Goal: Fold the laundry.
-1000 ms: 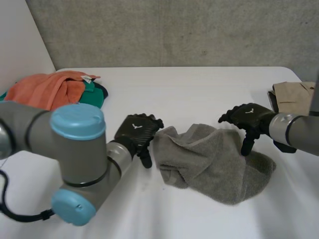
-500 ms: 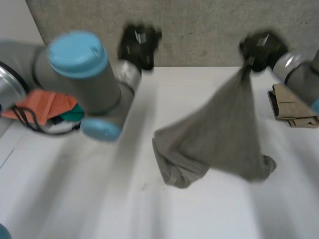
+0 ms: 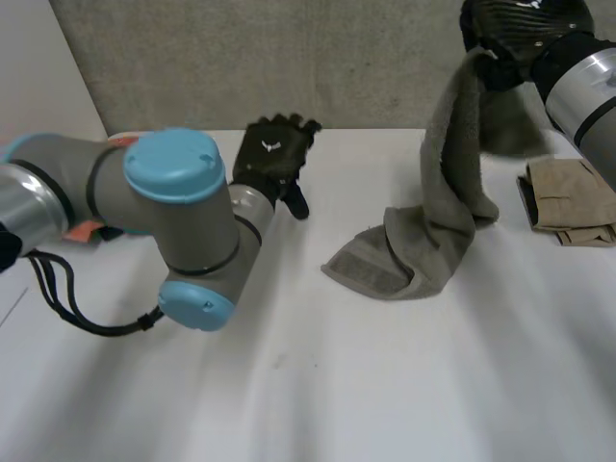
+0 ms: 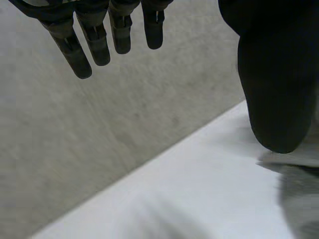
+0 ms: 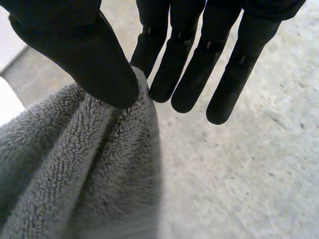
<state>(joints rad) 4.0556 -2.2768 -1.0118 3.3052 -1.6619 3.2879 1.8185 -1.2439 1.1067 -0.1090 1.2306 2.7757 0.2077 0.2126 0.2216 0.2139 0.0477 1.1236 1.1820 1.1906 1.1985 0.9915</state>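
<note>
Head view: your right hand (image 3: 520, 29), raised over the table's (image 3: 289, 404) far right corner, dangles a grey towel (image 3: 452, 192), its lower end heaped on the surface; your left hand (image 3: 274, 159), white emblem (image 3: 270, 146) on its back, is near the far edge. Left wrist view: fingers straight, empty. Right wrist view: thumb pinches the towel against the fingers

A white worktop (image 3: 318, 404) covers the lower frame. A rough grey concrete wall (image 3: 337, 58) spans the top, with a paler panel (image 3: 38, 77) at upper left.

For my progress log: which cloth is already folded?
The tan cloth, lying as a neat flat stack; the grey towel hangs crumpled from the right robot hand.
</note>
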